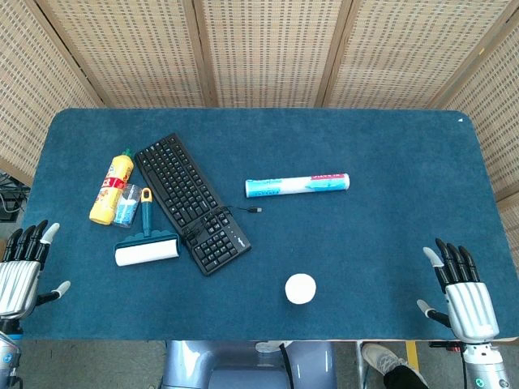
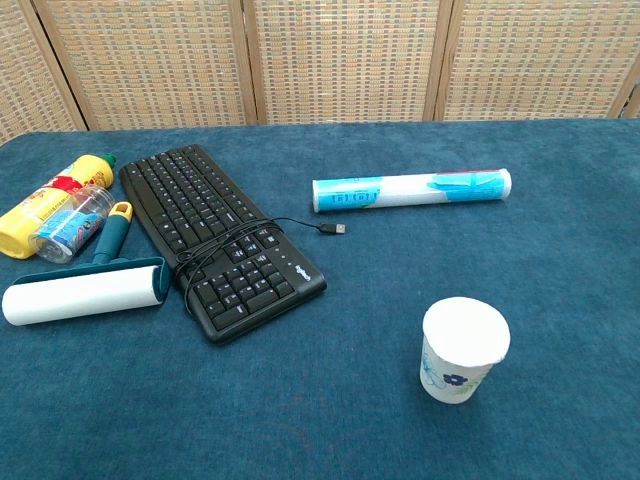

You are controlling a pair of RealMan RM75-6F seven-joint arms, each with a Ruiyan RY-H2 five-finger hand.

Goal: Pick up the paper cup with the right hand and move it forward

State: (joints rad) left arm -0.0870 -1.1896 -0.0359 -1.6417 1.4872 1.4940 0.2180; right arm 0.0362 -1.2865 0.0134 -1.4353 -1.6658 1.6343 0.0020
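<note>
The white paper cup (image 1: 300,288) (image 2: 463,350) stands upright near the front edge of the blue table, a small blue flower print on its side. My right hand (image 1: 461,290) hovers above the table's front right corner, fingers spread, holding nothing, well to the right of the cup. My left hand (image 1: 23,267) hovers above the front left corner, also spread and empty. Neither hand shows in the chest view.
A black keyboard (image 1: 191,201) with a coiled cable lies left of centre. Beside it are a lint roller (image 1: 147,246), a yellow bottle (image 1: 112,186) and a small clear jar (image 1: 126,206). A white and blue tube (image 1: 297,185) lies behind the cup. Wicker screens back the table.
</note>
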